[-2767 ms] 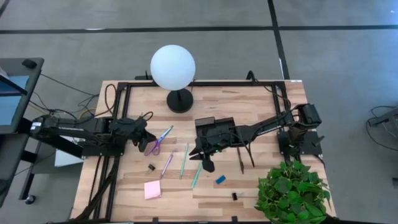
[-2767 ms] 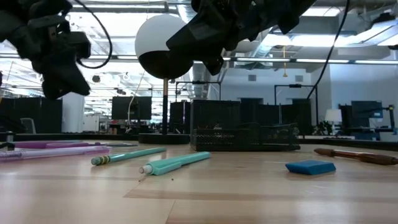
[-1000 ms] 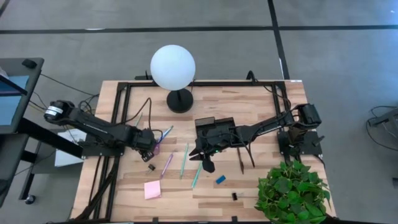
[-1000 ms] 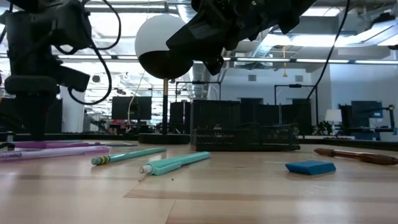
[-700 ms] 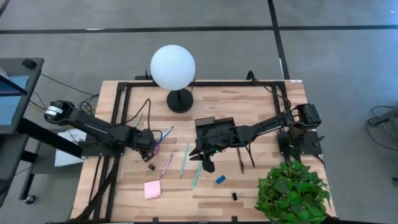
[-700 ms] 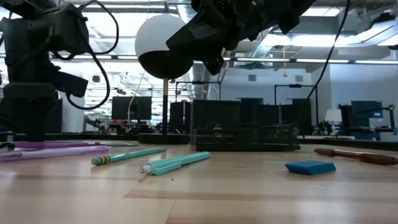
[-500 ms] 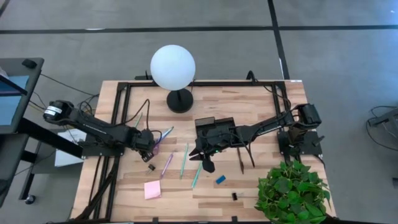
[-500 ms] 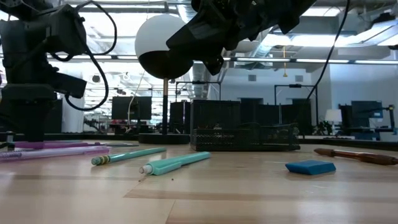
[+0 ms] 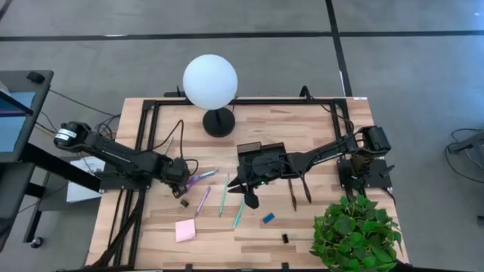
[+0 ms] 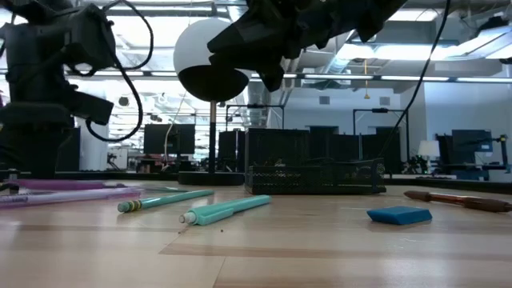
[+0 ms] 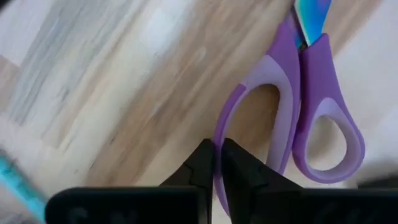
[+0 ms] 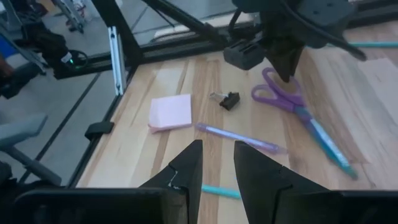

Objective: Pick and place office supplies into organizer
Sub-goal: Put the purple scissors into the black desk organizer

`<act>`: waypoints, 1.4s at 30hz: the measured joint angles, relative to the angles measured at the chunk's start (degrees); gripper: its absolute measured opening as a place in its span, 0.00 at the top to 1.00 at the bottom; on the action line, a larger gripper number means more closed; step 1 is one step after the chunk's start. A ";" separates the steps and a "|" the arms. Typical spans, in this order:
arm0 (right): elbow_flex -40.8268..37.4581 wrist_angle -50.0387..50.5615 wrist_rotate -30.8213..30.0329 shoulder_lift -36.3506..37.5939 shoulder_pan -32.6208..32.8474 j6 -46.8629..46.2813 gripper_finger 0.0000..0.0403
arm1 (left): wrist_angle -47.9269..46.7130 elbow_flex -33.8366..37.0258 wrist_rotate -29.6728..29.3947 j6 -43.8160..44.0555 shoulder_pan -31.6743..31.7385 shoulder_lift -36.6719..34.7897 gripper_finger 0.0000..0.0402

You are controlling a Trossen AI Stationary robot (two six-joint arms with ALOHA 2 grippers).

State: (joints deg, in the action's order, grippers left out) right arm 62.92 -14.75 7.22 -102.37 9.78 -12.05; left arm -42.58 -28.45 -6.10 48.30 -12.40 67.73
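The left gripper [image 11: 215,163] is down at the wooden table [image 9: 318,136], its dark fingers pinched together on the rim of one handle loop of the purple-handled scissors [image 11: 292,118], which lie flat left of centre. The right gripper [image 12: 213,163] hovers with fingers apart beside the black compartmented organizer tray [image 9: 261,155] at mid-table. Nearer lie a purple pen [image 9: 203,200], two teal pens [image 9: 224,195], a pink sticky-note pad [image 9: 185,230] and a blue eraser [image 9: 268,218].
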 joint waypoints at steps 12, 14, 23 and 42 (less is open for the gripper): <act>0.00 -2.17 0.02 0.07 0.75 -0.07 0.78 | -26.93 -22.67 -8.46 -3.53 0.00 -0.03 0.99; 0.00 -2.63 0.24 0.21 1.09 -0.07 0.78 | -30.98 -27.46 -11.23 -4.64 0.00 -0.05 0.99; -0.09 0.63 0.36 10.24 3.29 3.62 0.78 | -40.20 -42.43 -17.83 -11.04 0.33 -0.09 1.00; -2.66 21.19 0.18 26.18 2.20 5.86 0.78 | -47.45 -75.00 -21.13 -38.42 11.02 25.53 0.99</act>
State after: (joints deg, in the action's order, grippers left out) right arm 60.25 6.44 7.40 -76.19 11.98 -6.19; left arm -90.03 -103.45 -27.22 9.88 -1.38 93.26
